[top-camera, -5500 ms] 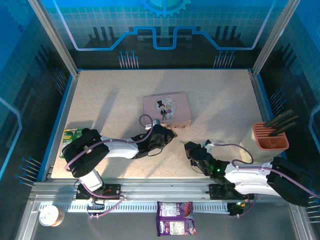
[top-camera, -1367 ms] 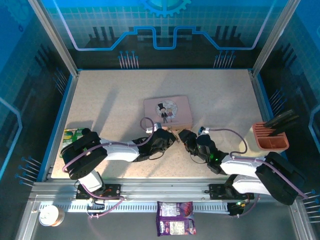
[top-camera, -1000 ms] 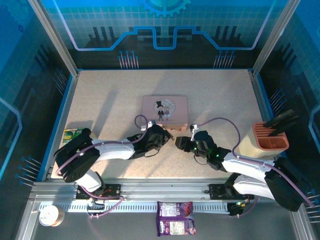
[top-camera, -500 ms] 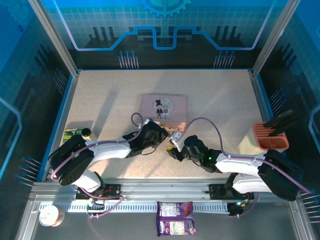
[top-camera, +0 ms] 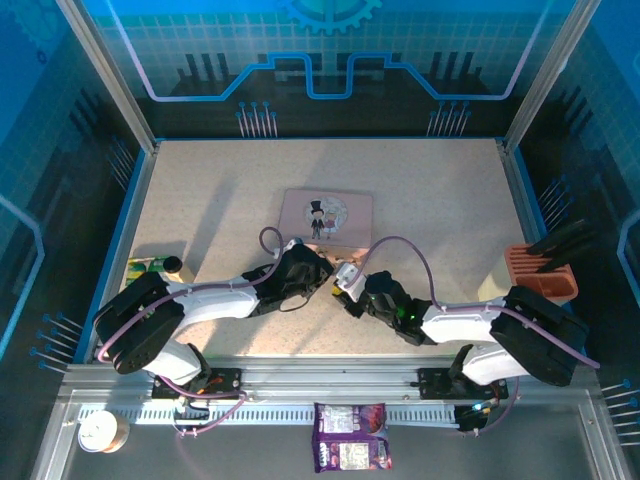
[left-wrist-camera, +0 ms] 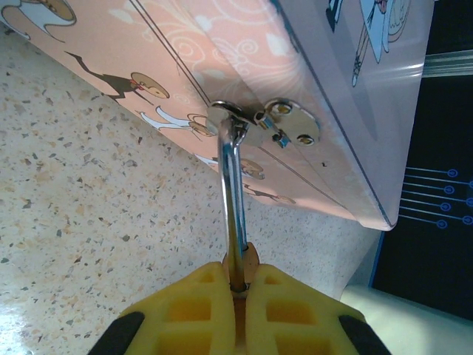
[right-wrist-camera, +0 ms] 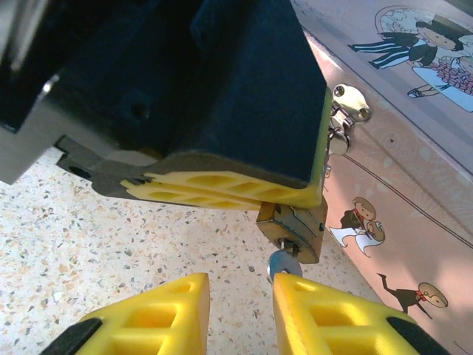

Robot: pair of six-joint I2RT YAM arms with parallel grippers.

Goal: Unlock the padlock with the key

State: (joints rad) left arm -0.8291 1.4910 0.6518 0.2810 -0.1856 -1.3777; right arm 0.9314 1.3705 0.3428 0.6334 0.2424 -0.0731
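- The left gripper has its yellow fingers pressed together on the brass body of the padlock.
- In the left wrist view the shackle runs straight up from that pinch to the silver hasp on the side wall of the pink tin.
- The padlock's brass body sticks out below the left gripper's yellow pads, beside the tin's near wall, around the middle of the surface.
- The key sticks out of the underside of the brass body as a small metal stub.
- The right gripper sits just right of the left one, its fingers spread with a clear gap; the key lies at the inner edge of one finger, not pinched from both sides.
- An orange holder stands at the right edge of the surface, well apart from the grippers.
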